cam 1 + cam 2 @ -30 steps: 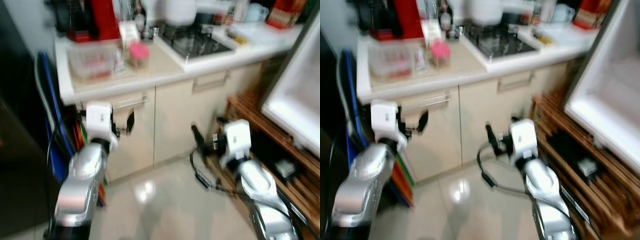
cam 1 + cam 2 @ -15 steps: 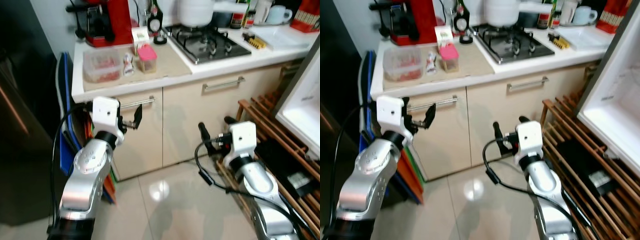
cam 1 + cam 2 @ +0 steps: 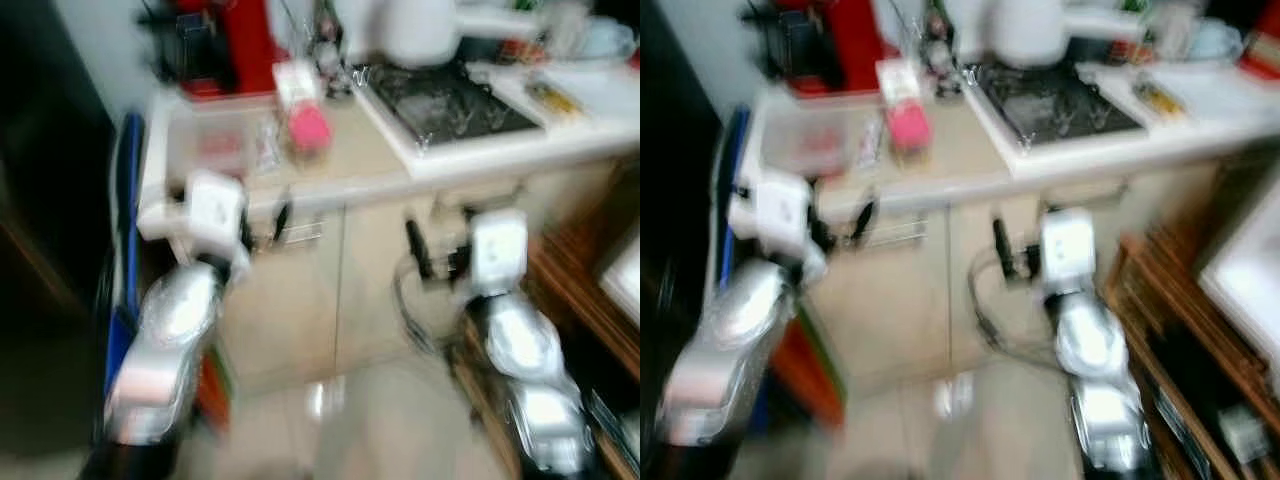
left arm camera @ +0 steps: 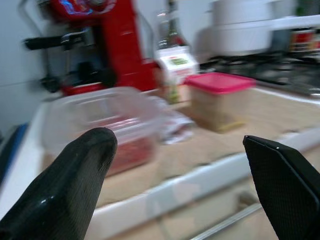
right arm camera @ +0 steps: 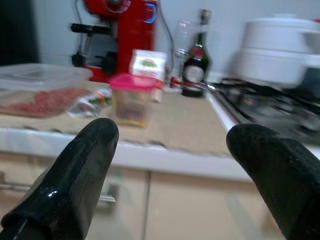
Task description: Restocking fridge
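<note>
Since half a second ago the bench (image 3: 940, 180) looms nearer; the clear tub (image 4: 107, 127) lies at twelve o'clock from the spread left hand (image 4: 185, 195), nearer than the spread right hand (image 5: 180, 170).

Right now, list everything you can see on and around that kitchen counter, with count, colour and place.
Clear container: one, see-through with red contents, at the counter's left end.
Pink-lidded tub: one, pink lid over a clear body, mid-counter, right of the clear container.
Small wrapped packet: one, crumpled, lying between those two.
Carton: one, white with a green label, behind the tub.
Red machine: one, at the back left of the counter.
Dark bottle: one, beside the carton.
White pot: one, on the hob.
Hob: one, black, right of the mat.
Cabinet handles: two, metal, below the counter edge.
Left end effector: black fingers open, raised toward the counter.
Right end effector: black fingers open, raised likewise.
</note>
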